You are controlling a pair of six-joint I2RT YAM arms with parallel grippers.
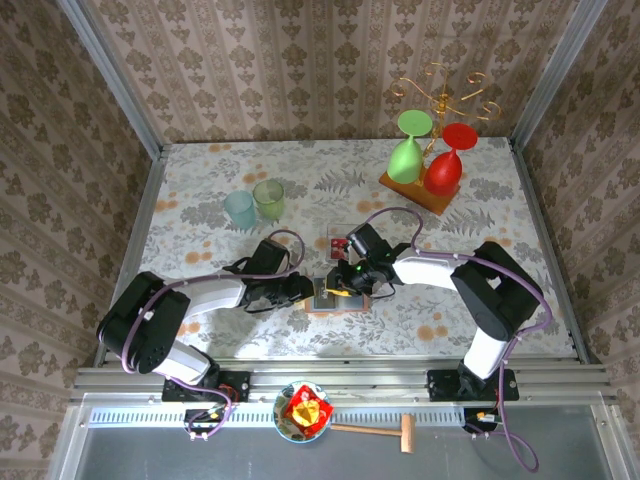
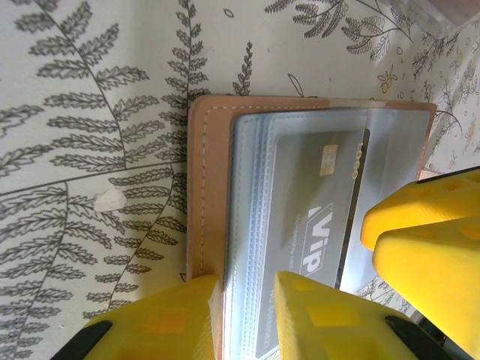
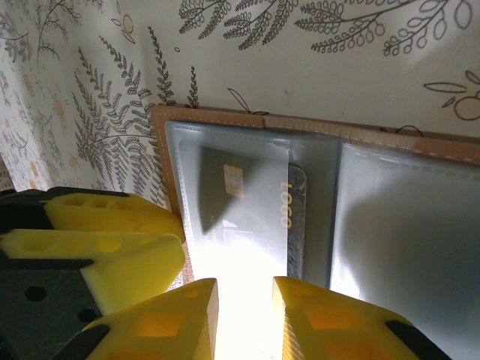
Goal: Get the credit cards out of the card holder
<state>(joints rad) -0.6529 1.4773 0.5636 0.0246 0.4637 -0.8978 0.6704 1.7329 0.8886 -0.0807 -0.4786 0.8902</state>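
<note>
While both arms reach in to the middle of the tabletop [image 1: 190, 220], the wallet [image 2: 204, 187] lies open and flat between them, with its clear pockets facing up.

The left fingers [image 2: 169, 322] come in over one edge of the wallet. They stand a little apart, one by the brown rim and one over a pocket. I cannot tell if they pinch the wallet or just press on it. The right fingers [image 3: 334, 322] come in over the same pocket from the other side. They too stand a little apart, with the shiny pocket in the gap. I cannot tell if they hold anything.

A grey card [image 3: 229, 199] sits inside that pocket. It has a gold chip and the letters VIP on it. It looks tucked in almost all the way, so I think it has not been pulled out yet.

In the top view a small red card [image 1: 337, 243] lies in a clear plastic box just behind the wallet, near the right arm. It is out of the wallet, so that part of the job looks done.

The other half of the wallet shows a pocket with no card that I can make out. The grey card is left to take out, and maybe more cards that are hidden under the fingers.
</note>
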